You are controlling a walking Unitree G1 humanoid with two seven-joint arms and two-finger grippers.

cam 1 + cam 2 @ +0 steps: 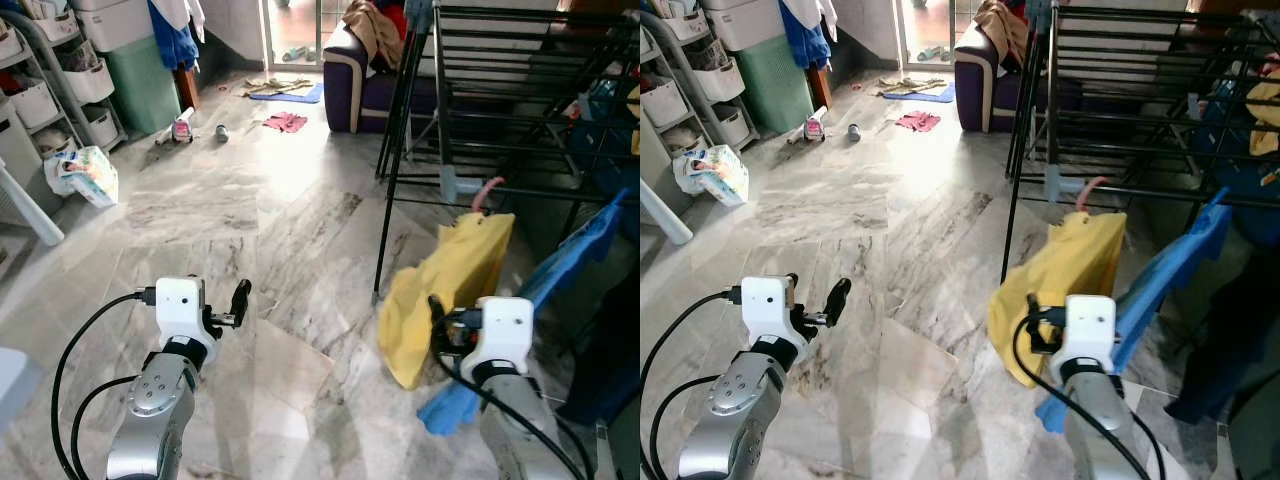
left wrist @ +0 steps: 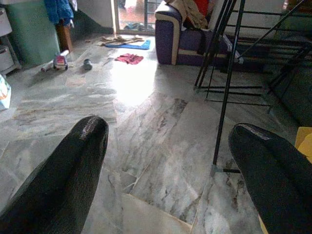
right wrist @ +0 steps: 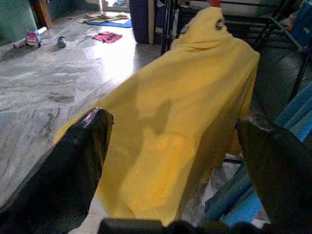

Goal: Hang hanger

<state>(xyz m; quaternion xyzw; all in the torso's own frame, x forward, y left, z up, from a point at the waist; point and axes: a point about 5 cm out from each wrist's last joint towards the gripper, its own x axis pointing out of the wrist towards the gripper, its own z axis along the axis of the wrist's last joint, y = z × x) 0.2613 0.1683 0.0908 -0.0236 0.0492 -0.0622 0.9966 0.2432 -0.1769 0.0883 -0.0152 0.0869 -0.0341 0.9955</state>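
The robot stands on a marble floor (image 1: 250, 230) before a black drying rack (image 1: 520, 110), where a pink-hooked hanger (image 1: 487, 190) carrying a yellow garment (image 1: 450, 280) already sits on a low rail, at about 1 o'clock from the robot. The hanging step looks all but done; the next move likely calls for drawing the right arm back without snagging the cloth. The right gripper (image 3: 170, 146) is raised just in front of the garment, fingers spread wide and holding nothing. The left gripper (image 2: 165, 161) is held forward over the floor at 11 o'clock, forearm raised, fingers also spread and empty. A blue garment (image 1: 570, 260) drapes beside the yellow one.
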